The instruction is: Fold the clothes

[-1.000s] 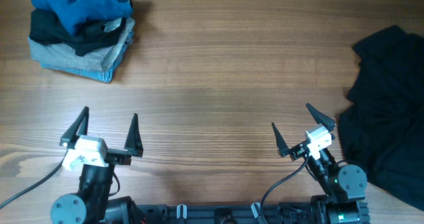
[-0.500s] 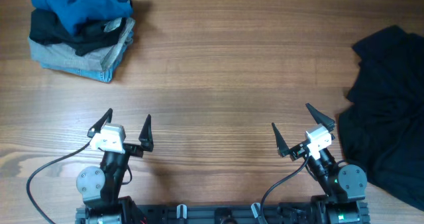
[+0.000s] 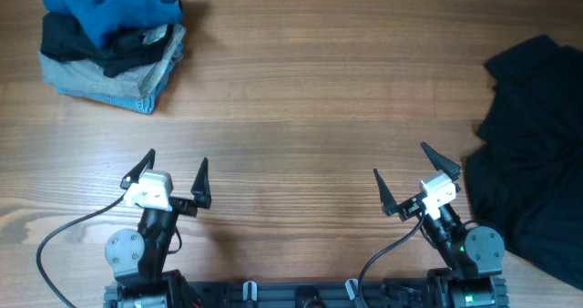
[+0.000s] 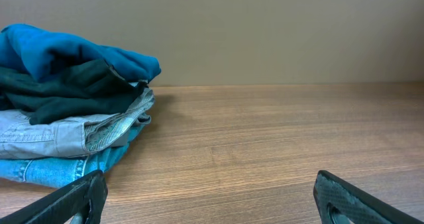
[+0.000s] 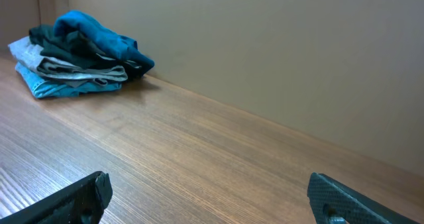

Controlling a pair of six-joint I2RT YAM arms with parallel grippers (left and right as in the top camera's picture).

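The left gripper [image 3: 176, 169] and right gripper [image 3: 401, 162] are spread wide, holding nothing. The loose black garment [image 3: 537, 153] lies just right of the right gripper; the folded stack [image 3: 109, 48] sits far ahead of the left gripper. The garment should be taken by an edge and spread flat.

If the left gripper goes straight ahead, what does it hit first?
Probably nothing: the left gripper faces bare table; the clothes pile sits left of its line, though depth is unclear.
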